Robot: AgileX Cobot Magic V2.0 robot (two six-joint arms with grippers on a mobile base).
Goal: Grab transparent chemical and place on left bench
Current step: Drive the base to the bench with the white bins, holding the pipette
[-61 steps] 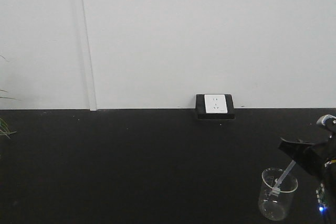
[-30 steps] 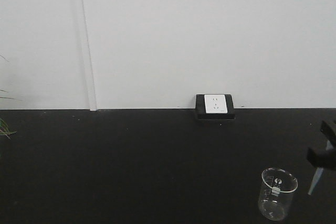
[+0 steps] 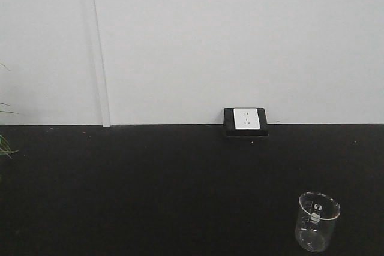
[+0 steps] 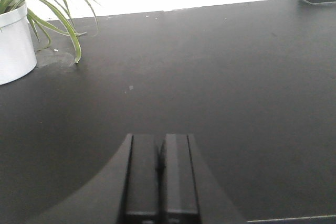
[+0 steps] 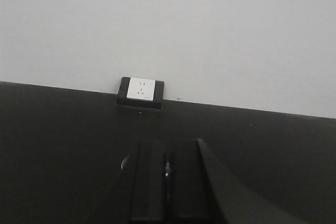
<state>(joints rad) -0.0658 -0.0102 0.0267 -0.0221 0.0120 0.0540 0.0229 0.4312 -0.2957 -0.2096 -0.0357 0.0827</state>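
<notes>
In the right wrist view my right gripper (image 5: 167, 145) is shut, and a thin clear sliver with a bright glint, the transparent chemical (image 5: 167, 167), is pinched between its dark fingers. Most of the pipette is hidden by the fingers. My left gripper (image 4: 160, 137) is shut with nothing between its fingers, low over bare black worktop. Neither gripper shows in the front view. The clear glass beaker (image 3: 317, 221) stands alone at the lower right with nothing in it. The left bench is out of view.
A white wall socket in a black frame (image 3: 245, 120) sits where the black worktop meets the white wall, also seen ahead of the right gripper (image 5: 140, 89). A white pot with a green plant (image 4: 13, 45) stands far left of the left gripper.
The right gripper lifted the pipette out of the beaker, carried it off to the right and left the front view. The beaker stayed in place.
</notes>
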